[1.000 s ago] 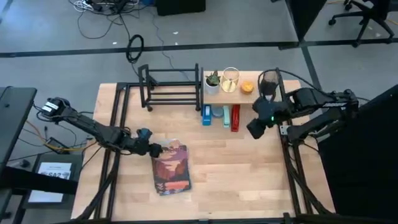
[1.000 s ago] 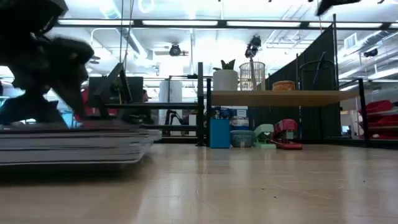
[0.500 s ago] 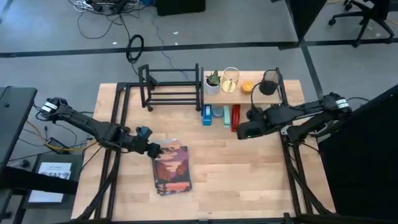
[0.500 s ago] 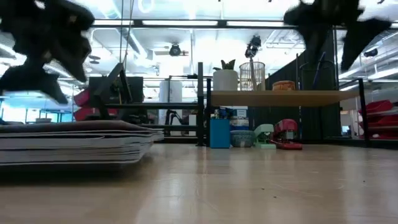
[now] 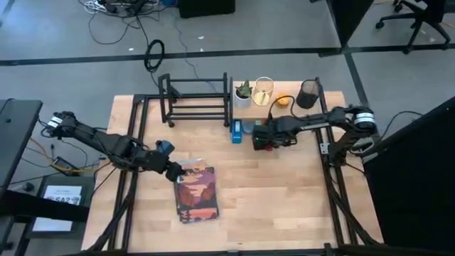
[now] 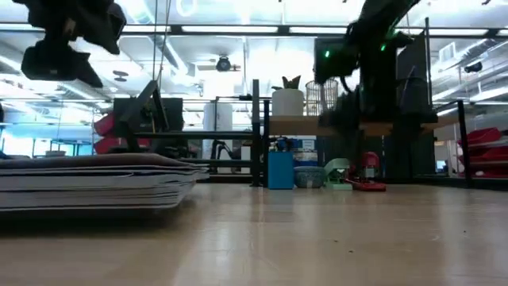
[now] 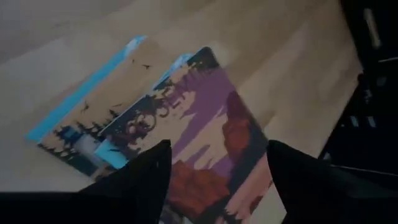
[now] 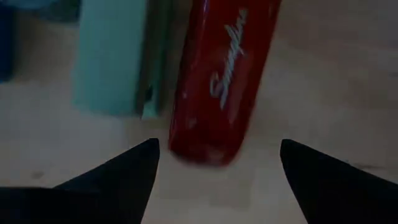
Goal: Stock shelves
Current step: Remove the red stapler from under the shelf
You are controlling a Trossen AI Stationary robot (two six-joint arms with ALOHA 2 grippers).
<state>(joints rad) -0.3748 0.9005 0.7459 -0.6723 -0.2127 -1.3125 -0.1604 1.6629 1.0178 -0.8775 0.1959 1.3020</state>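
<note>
My right gripper (image 5: 260, 136) hangs spread wide just above the red stapler (image 8: 219, 81), which lies on the bench (image 5: 284, 192) under the wooden shelf (image 5: 284, 108) beside a pale green stapler. My left gripper (image 5: 178, 173) is spread too, hovering over the stack of magazines (image 5: 196, 193), with the black rack (image 5: 195, 99) beyond it, next to the wooden shelf.

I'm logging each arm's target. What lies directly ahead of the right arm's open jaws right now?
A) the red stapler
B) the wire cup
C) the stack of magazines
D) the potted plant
A: the right wrist view shows the red stapler lying between the spread jaws of the right gripper, beside a pale green item.
</note>
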